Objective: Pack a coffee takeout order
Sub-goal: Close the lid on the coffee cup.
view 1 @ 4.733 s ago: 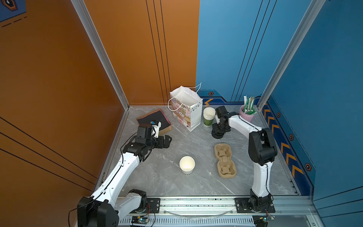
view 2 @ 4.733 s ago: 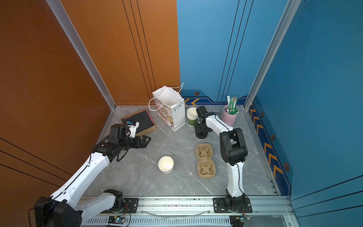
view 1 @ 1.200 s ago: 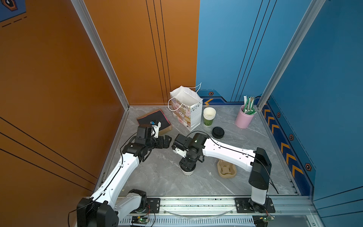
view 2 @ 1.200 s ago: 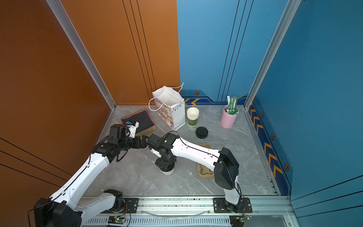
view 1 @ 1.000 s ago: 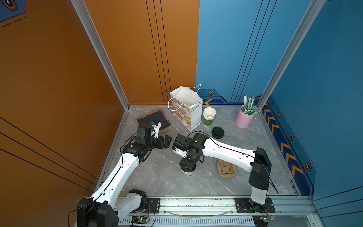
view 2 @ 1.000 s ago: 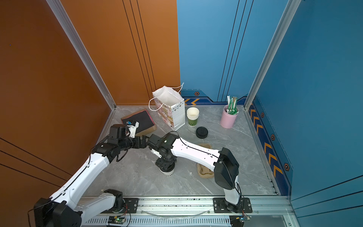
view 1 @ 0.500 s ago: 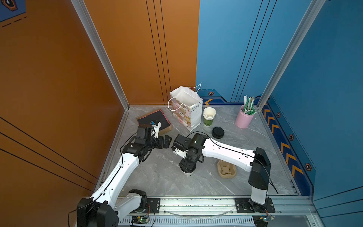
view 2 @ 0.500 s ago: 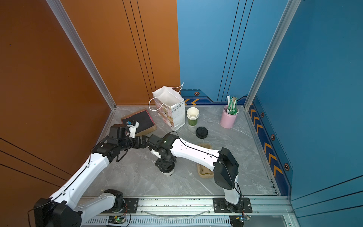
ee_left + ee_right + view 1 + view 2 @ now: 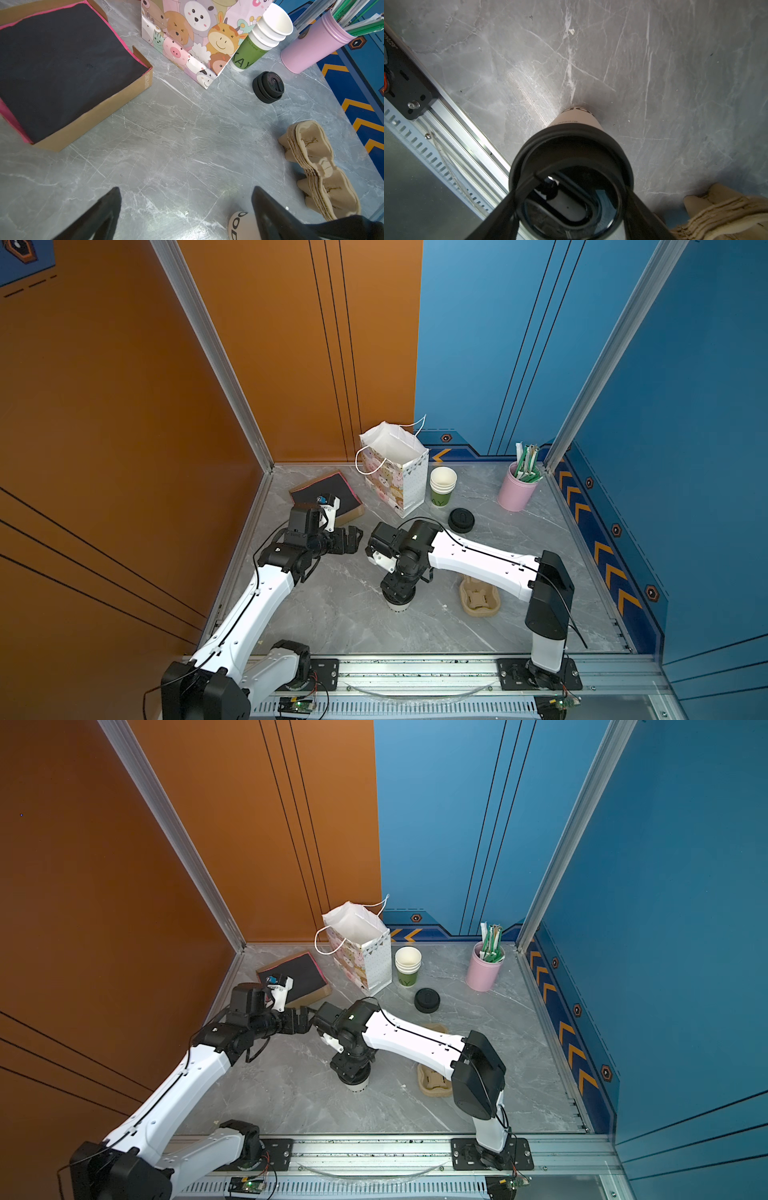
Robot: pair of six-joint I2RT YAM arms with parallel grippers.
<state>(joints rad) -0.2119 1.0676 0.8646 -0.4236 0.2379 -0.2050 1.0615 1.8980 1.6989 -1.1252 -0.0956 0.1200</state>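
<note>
Right wrist view. Item 1: whitish paper cup [image 9: 576, 118], black print, upright on the grey marbled table [image 9: 654, 62], with a round black plastic lid [image 9: 571, 149] seated on its rim. The right gripper [image 9: 572, 189] is directly above, its jaws still closing on the lid from two opposite sides. The cup's long axis is vertical and it stands straight below the jaws, so any lift would likely go straight up. The right arm is the nearer. The left gripper [image 9: 349, 539] hangs close by, jaws spread wide on nothing.

Item 2: white paper gift bag with cartoon animals [image 9: 395, 472], standing open near the back wall, beyond the cup. It is probably the destination. No contents seen.

Item 3: shallow cardboard box [image 9: 93, 118] holding a black paper napkin [image 9: 62, 62] laid over pink napkins [image 9: 8, 117]. It is nearest the left arm.

Item 4: pink cylindrical tumbler [image 9: 515, 493] holding slim wrapped straws [image 9: 527, 460], green and white.

Item 5: stack of lidless paper cups [image 9: 441, 489], the bottom one green, just beside the bag. A short stack of spare black lids [image 9: 461, 519] lies near it.

Item 6: stack of brown pulp cup carriers [image 9: 478, 597], wells unfilled, near the lidded cup.
</note>
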